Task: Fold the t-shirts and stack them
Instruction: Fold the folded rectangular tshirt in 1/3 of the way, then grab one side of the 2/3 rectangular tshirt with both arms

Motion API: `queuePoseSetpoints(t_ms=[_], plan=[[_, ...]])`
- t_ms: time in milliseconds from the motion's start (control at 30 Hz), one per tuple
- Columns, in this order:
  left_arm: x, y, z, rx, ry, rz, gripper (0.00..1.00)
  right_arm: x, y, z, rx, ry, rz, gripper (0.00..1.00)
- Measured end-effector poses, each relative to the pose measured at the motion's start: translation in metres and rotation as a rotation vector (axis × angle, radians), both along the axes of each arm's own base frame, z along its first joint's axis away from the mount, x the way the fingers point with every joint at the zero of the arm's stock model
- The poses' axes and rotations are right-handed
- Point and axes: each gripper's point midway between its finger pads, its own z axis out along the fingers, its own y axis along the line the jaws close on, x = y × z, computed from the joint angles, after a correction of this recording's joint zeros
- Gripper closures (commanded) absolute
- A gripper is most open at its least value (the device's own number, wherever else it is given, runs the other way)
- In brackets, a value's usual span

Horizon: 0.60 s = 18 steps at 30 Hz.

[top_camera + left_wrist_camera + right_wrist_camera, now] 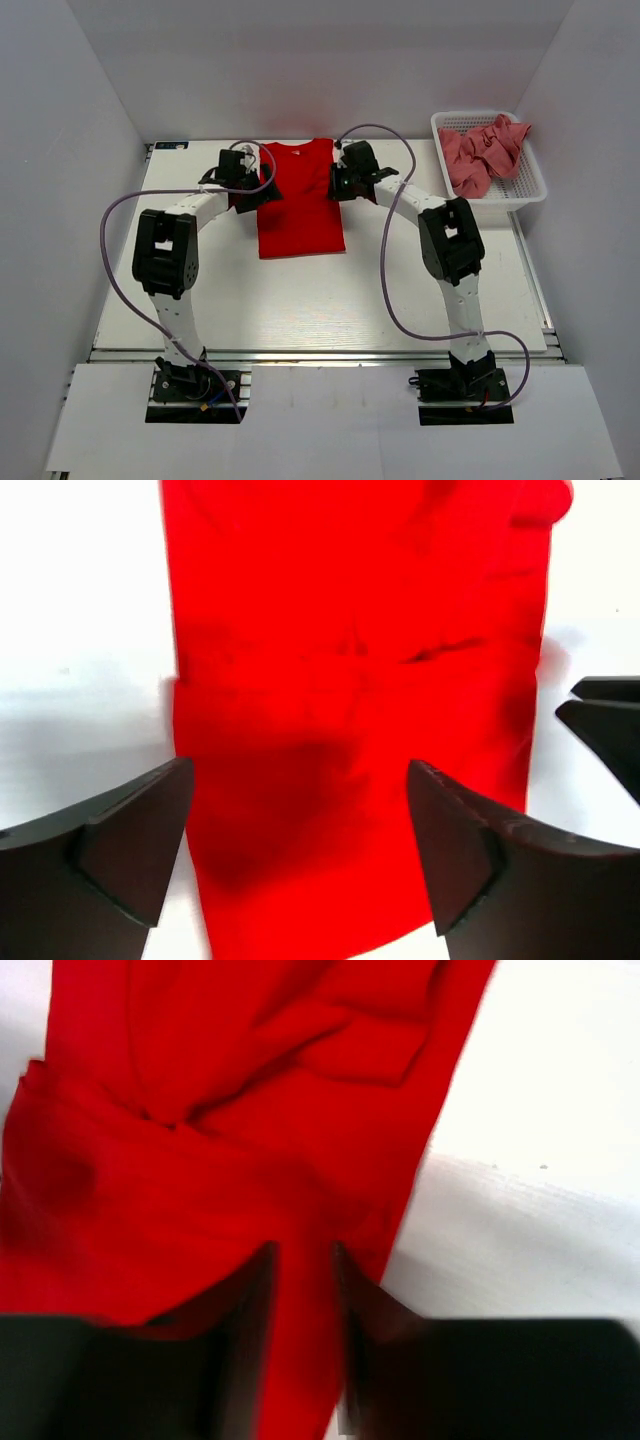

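The bright red t-shirt [300, 200] lies flat on the white table as a tall narrow strip, both sides folded in. My left gripper [262, 183] hovers at its left edge near the top. In the left wrist view that gripper [300, 780] is open wide above the red cloth [350, 680], with nothing between its fingers. My right gripper [336, 184] is at the shirt's right edge. In the right wrist view it [303, 1252] stands open by a narrow gap over the creased red cloth [250, 1110]. Salmon pink t-shirts [485, 150] lie bunched in the basket.
A white mesh basket [533, 193] stands at the back right of the table [300, 300], partly over its right edge. The right gripper's dark fingers [605, 720] show at the right edge of the left wrist view. Purple cables loop from both arms.
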Motion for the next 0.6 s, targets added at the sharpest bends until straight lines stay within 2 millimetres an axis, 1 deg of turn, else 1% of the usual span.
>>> queuePoseSetpoints(t_ms=[67, 100, 133, 167, 200, 233, 267, 300, 367, 467, 533, 600], plan=[[0.006, 0.003, 0.002, -0.008, -0.011, -0.011, 0.01, 0.01, -0.003, 0.001, -0.002, -0.003, -0.002, 0.5], [0.012, 0.005, 0.008, -0.011, -0.027, -0.015, 0.01, 0.016, -0.006, 0.006, 0.002, -0.012, -0.003, 0.42], [0.017, 0.006, 0.014, -0.014, -0.046, -0.023, 0.01, 0.018, -0.008, 0.008, 0.003, -0.014, -0.007, 0.37], [0.022, 0.008, 0.022, -0.015, -0.068, -0.03, 0.01, 0.021, -0.011, 0.015, 0.011, -0.026, -0.01, 0.32], [0.027, 0.009, 0.03, -0.015, -0.096, -0.038, 0.01, 0.021, -0.013, 0.02, 0.018, -0.031, -0.014, 0.21], [0.029, 0.01, 0.036, -0.015, -0.117, -0.045, 0.01, 0.022, -0.016, 0.025, 0.026, -0.039, -0.02, 0.18], [0.028, 0.01, 0.042, -0.014, -0.128, -0.051, 0.01, 0.017, -0.02, 0.029, 0.033, -0.039, -0.018, 0.1], [0.026, 0.01, 0.047, -0.014, -0.139, -0.059, 0.01, 0.01, -0.024, 0.031, 0.035, -0.028, -0.017, 0.1], [0.011, 0.01, 0.051, -0.013, -0.14, -0.074, 0.01, -0.007, -0.03, 0.036, 0.041, -0.017, -0.009, 0.1], [-0.029, 0.011, 0.045, -0.011, -0.108, -0.094, 0.01, -0.044, -0.037, 0.034, 0.065, 0.027, 0.011, 0.1], [-0.06, 0.009, 0.036, -0.019, -0.078, -0.115, 0.01, -0.077, -0.043, 0.024, 0.082, 0.086, 0.029, 0.1], [-0.09, 0.009, 0.021, -0.025, -0.039, -0.131, 0.01, -0.1, -0.046, 0.013, 0.094, 0.132, 0.048, 0.1]])
